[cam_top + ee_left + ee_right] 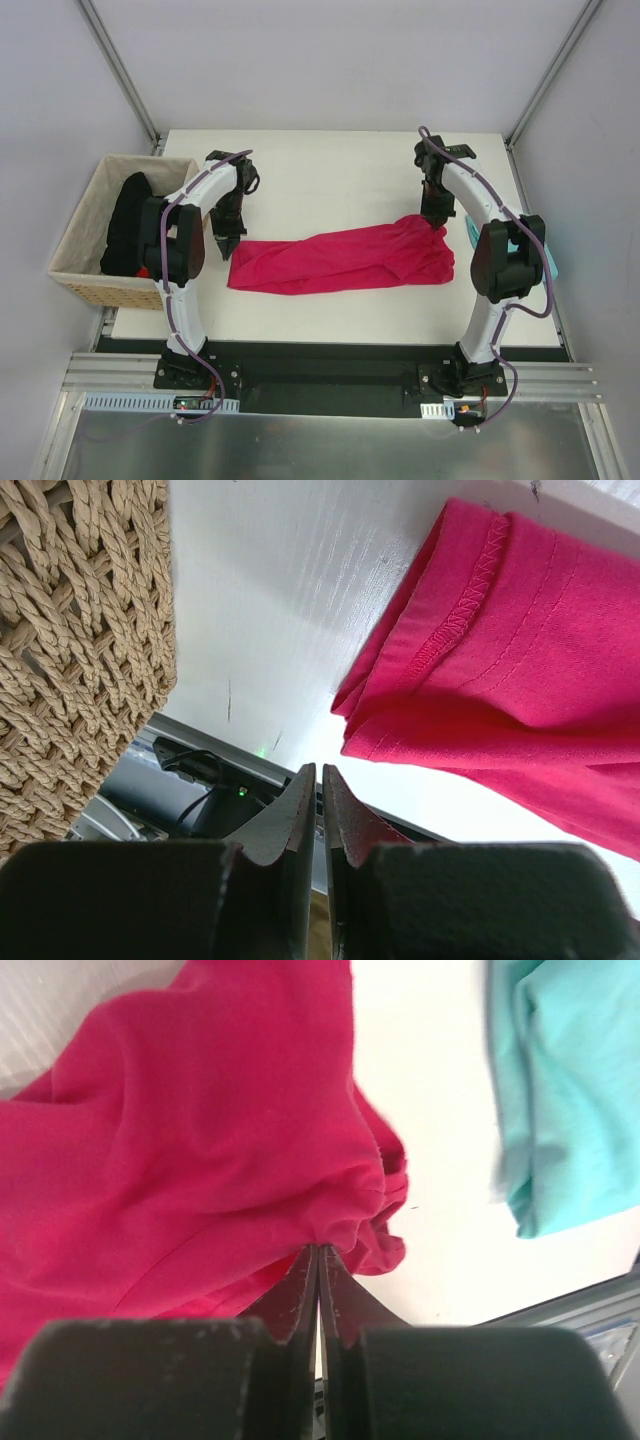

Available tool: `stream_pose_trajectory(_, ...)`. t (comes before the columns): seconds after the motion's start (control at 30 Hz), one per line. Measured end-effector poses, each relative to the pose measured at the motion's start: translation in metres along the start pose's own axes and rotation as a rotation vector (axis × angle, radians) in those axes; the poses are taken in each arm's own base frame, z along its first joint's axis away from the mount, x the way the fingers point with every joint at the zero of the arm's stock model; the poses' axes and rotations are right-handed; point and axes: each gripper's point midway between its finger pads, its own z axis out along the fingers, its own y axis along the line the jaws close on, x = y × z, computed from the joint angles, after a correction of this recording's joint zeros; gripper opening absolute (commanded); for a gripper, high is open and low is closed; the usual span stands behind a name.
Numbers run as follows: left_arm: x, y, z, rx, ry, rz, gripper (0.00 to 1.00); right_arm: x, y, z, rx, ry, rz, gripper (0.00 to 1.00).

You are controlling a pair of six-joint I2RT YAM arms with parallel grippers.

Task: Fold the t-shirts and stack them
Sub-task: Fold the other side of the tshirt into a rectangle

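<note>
The crimson-pink t-shirt (340, 258) lies stretched out lengthwise across the middle of the table. My right gripper (435, 222) is shut on a bunched fold at its right end; in the right wrist view the cloth (200, 1160) gathers at the closed tips (318, 1250). My left gripper (226, 244) hangs just off the shirt's left end, shut with nothing between its fingers (321, 772); the shirt's stitched hem (480, 660) lies beside it, apart. A teal t-shirt (570, 1090) lies at the table's right edge, mostly hidden behind the right arm (552, 258).
A woven wicker basket (88, 235) stands off the table's left edge, holding dark clothing (125, 228); its wall (80, 650) is close to my left gripper. The white table (330, 170) ends at a metal rail near the arm bases.
</note>
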Motion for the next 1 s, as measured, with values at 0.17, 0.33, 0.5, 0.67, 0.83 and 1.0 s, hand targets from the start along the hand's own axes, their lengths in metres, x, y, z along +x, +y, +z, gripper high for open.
stream_pose_trajectory(0.17,0.000,0.000,0.000,0.000,0.000,0.000,0.06,-0.013,-0.006,-0.004,0.038,-0.039,-0.009,0.01)
stream_pose_trajectory(0.33,0.000,0.000,0.000,0.000,0.000,0.000,0.06,-0.006,-0.006,0.012,0.069,0.007,-0.029,0.01)
stream_pose_trajectory(0.5,0.000,0.000,0.000,0.000,0.001,0.000,0.06,0.008,-0.005,0.033,0.098,0.079,-0.058,0.01)
stream_pose_trajectory(0.67,0.000,0.000,0.000,0.000,0.001,0.000,0.06,0.017,-0.004,0.046,0.111,0.121,-0.075,0.01)
stream_pose_trajectory(0.83,0.001,0.000,0.001,-0.001,0.002,0.001,0.06,0.037,-0.007,0.058,0.122,0.175,-0.092,0.01)
stream_pose_trajectory(1.0,0.001,0.000,0.001,-0.002,0.005,0.001,0.06,0.062,-0.009,0.068,0.128,0.244,-0.105,0.01)
